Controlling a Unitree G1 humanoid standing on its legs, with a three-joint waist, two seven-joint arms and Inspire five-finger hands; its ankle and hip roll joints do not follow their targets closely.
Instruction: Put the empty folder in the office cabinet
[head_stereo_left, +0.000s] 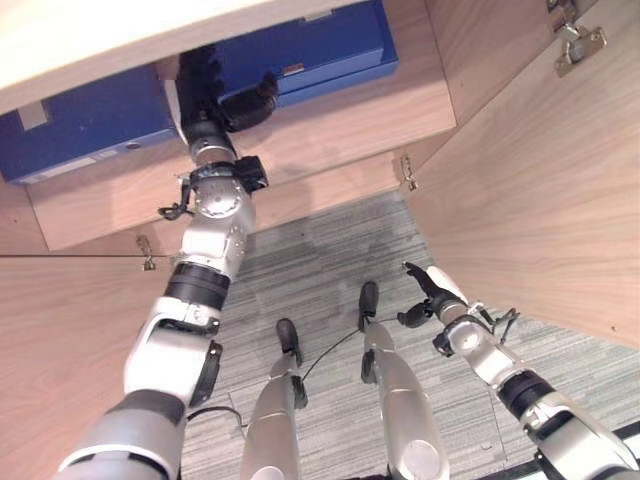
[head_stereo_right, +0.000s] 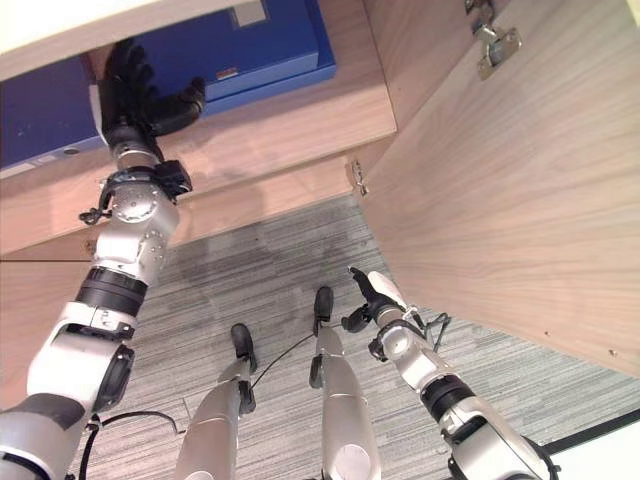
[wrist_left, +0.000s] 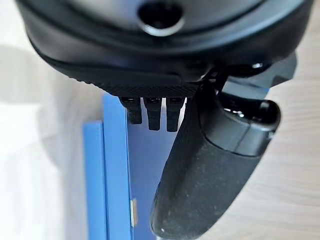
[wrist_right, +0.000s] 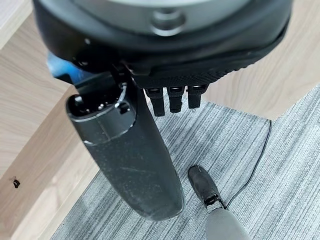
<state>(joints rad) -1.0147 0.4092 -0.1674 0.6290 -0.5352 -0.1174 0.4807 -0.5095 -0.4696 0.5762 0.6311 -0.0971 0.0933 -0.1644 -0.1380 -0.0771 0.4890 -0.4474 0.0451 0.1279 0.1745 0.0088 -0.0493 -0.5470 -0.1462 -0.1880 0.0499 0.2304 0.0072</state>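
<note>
Open wooden office cabinet (head_stereo_left: 420, 110), its light wood shelf (head_stereo_left: 330, 130) carrying three blue folders, two stacked flat toward the right, another (head_stereo_left: 85, 125) at the left, grey striped carpet (head_stereo_left: 330, 260) below the cabinet

Two silver-grey arms with black bands at the joints end in dark hands: the left hand (head_stereo_left: 205, 85) matte black, the right hand (head_stereo_left: 428, 295) bearing a white cover on its back.

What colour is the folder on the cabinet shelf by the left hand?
Blue. The folder shows best in the right eye view.
</note>
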